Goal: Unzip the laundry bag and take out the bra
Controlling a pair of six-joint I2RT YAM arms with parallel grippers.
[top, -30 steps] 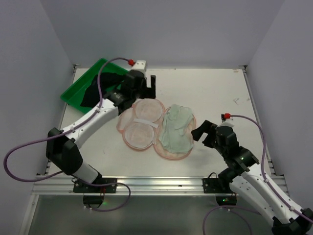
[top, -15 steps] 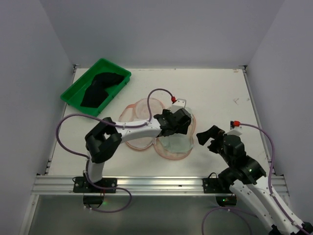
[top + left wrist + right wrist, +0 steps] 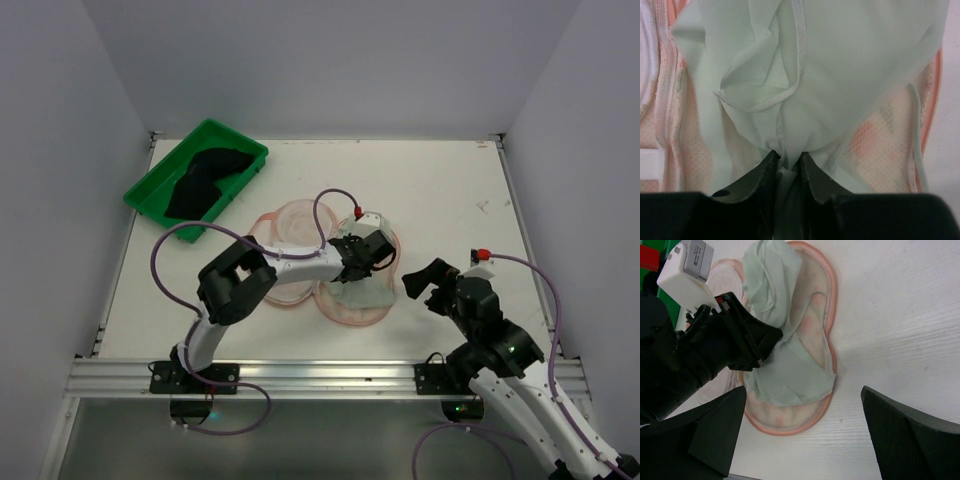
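Observation:
The laundry bag (image 3: 283, 222) lies unzipped and spread flat, both pink-trimmed halves showing their mesh lining (image 3: 880, 145). In its right half (image 3: 827, 295) rests the bra (image 3: 366, 292), a pale mint-white soft garment with thin straps (image 3: 840, 65). My left gripper (image 3: 788, 157) reaches down onto it, and its jaws are shut on a bunched fold of the fabric. The same grip shows in the right wrist view, left gripper (image 3: 771, 342) on the bra (image 3: 790, 375). My right gripper (image 3: 425, 282) hovers just right of the bag, open and holding nothing (image 3: 810, 440).
A green tray (image 3: 150, 182) stands at the back left with a black garment (image 3: 205, 180) in it. The left arm's purple cable (image 3: 325, 205) loops over the bag. The enclosure walls stand close on both sides.
My left arm has swung from beside the tray over to the bag's right half, and its jaws have closed on the bra. My right gripper has drawn back slightly to the right.

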